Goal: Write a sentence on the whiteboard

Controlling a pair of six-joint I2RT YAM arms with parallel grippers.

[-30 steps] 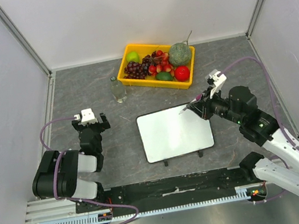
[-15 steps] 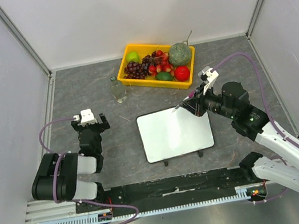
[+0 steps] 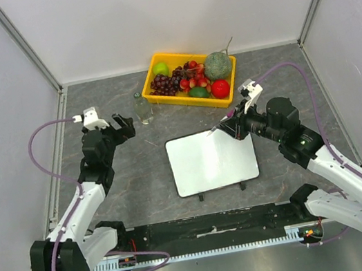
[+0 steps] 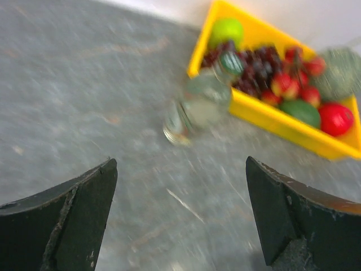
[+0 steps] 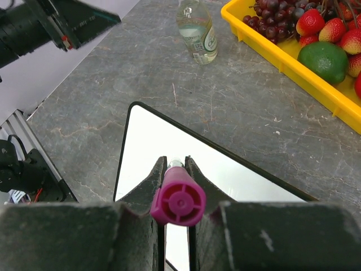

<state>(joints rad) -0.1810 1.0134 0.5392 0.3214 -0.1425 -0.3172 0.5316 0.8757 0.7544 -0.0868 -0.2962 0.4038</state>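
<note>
The whiteboard (image 3: 211, 160) lies flat mid-table, blank, with no magenta lettering showing. My right gripper (image 3: 233, 123) is shut on a magenta marker (image 3: 224, 122), which points left and down. Its tip hangs over the board's far edge. In the right wrist view the marker's butt end (image 5: 178, 201) sits pinched between the fingers, with the board (image 5: 149, 144) below; whether the tip touches the board is hidden. My left gripper (image 3: 125, 125) is open and empty, left of the board. In its wrist view the left gripper (image 4: 180, 164) hovers over bare table.
A yellow tray (image 3: 185, 100) of fruit stands at the back, also in the left wrist view (image 4: 282, 127) and the right wrist view (image 5: 282, 62). A small glass bottle (image 3: 142, 108) stands left of the tray, just beyond my left gripper; it also shows in both wrist views (image 4: 200, 104) (image 5: 196, 28).
My left arm has unfolded and reached forward toward the bottle, still open. My right gripper moved left with the marker to the board's far edge, then held.
</note>
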